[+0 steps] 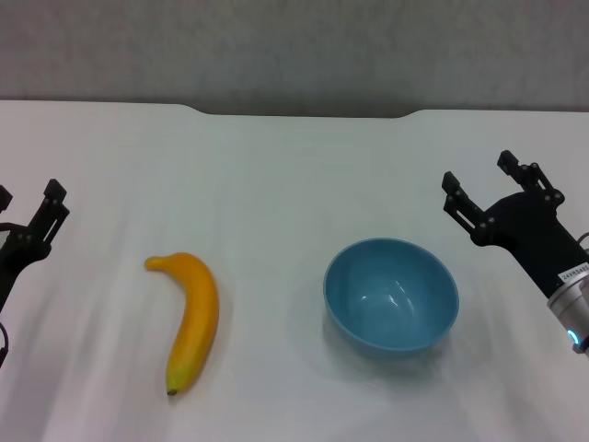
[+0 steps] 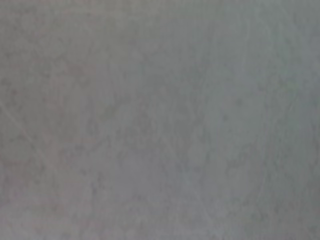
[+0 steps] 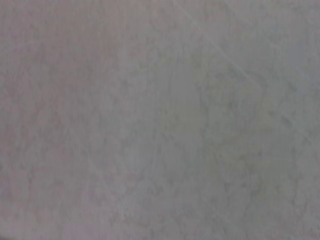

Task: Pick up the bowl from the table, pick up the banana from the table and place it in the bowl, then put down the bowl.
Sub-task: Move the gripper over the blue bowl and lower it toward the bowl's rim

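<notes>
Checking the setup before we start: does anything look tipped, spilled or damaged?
Nothing stands out. The bowl sits upright and empty on the table, the banana lies whole beside it, apart. The left gripper and right gripper hover open at the sides.

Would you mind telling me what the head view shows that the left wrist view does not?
Only the head view shows the bowl standing upright and empty, the banana lying apart to its left, the open right gripper beside the bowl and the open left gripper at the table's left edge, neither touching anything. The left wrist view shows nothing of its own, just a plain pale surface. Both share only the grey wall, presumably what fills the wrist view.
</notes>
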You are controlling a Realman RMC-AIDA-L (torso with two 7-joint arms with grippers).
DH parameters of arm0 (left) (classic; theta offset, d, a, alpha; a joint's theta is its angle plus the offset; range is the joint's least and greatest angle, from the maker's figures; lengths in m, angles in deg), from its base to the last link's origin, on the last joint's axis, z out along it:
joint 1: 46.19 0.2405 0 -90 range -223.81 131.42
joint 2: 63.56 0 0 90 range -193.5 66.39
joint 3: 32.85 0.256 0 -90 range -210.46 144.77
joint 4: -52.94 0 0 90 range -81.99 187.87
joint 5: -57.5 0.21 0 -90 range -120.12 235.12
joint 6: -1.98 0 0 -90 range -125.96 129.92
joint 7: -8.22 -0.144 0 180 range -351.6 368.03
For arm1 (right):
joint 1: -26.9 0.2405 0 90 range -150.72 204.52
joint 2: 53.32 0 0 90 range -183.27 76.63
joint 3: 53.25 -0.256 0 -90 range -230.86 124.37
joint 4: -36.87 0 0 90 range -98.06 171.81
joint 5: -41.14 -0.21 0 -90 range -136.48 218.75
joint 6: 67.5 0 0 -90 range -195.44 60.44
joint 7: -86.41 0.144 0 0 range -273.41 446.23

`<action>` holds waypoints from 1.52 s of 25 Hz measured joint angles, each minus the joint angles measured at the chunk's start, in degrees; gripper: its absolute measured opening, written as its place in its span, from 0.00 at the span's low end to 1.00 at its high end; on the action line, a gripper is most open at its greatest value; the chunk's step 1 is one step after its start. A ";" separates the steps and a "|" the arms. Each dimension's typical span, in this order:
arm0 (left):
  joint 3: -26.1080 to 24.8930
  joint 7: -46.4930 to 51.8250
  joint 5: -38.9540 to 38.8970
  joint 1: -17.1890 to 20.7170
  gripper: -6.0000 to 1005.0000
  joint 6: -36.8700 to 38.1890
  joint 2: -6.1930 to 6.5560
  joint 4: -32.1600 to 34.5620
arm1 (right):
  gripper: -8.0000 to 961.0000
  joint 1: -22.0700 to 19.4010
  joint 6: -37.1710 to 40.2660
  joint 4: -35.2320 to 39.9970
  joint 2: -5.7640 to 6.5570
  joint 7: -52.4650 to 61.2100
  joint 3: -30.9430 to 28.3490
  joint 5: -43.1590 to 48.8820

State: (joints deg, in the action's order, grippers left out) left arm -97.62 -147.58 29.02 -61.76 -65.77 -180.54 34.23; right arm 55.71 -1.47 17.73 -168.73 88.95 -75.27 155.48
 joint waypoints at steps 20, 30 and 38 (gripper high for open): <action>0.23 0.61 -0.50 1.43 0.82 0.67 0.32 0.69 | 0.86 -0.98 -2.12 -0.45 -0.07 -1.93 0.24 0.01; 0.25 5.21 0.95 3.50 0.82 2.03 2.33 -0.45 | 0.86 -1.20 -10.07 -5.14 2.36 -1.69 -1.79 0.01; -0.85 12.50 8.51 4.77 0.81 10.24 7.48 -9.38 | 0.86 -1.62 -24.15 -15.52 6.76 -6.30 -8.70 3.63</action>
State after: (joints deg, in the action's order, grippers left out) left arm -98.47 -135.08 37.53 -56.99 -55.53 -173.06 24.85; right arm 54.09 -25.61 2.21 -161.97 82.65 -83.97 159.10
